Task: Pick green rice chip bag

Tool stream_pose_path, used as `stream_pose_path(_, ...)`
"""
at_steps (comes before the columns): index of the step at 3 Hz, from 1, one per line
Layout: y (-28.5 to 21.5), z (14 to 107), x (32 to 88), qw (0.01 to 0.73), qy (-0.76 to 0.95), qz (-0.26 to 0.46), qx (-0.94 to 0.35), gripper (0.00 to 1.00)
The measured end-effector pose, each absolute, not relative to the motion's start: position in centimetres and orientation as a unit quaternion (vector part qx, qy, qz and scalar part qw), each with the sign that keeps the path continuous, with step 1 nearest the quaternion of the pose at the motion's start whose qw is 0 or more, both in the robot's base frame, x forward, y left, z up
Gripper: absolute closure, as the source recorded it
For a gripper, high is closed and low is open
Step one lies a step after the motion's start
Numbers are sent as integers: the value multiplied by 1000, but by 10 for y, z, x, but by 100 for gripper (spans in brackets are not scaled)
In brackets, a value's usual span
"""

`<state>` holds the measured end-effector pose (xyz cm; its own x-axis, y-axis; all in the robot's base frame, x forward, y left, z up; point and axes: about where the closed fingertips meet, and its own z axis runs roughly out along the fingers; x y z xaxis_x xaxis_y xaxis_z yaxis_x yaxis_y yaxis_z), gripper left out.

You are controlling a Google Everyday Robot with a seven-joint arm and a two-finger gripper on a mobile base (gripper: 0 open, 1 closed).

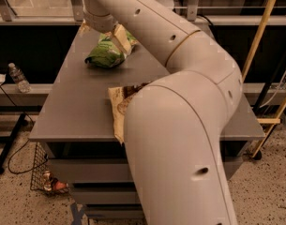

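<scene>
The green rice chip bag [106, 54] lies on the far left part of the grey table [77, 107]. My gripper [104, 33] is right over the bag's far end. Its two cream fingers [122, 39] stand apart, one on each side of the bag's top. The bag's far edge is hidden behind the wrist. I cannot tell whether the fingers touch the bag.
A brown-and-cream chip bag [118, 105] lies near the table's front edge, mostly hidden by my arm [180, 139]. The orange ball is hidden behind the arm. A water bottle [18, 78] stands on a shelf at the left. A wire basket [43, 171] sits on the floor. A yellow pole [260, 41] stands at the right.
</scene>
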<state>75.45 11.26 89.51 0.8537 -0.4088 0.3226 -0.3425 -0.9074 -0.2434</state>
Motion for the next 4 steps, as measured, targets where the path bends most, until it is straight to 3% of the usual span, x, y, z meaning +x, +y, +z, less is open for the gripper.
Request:
stream_pose_path(1, 110, 877, 763, 79, 204, -169, -961, 17)
stream_pose_path(4, 101, 876, 775, 91, 212, -157, -960, 88)
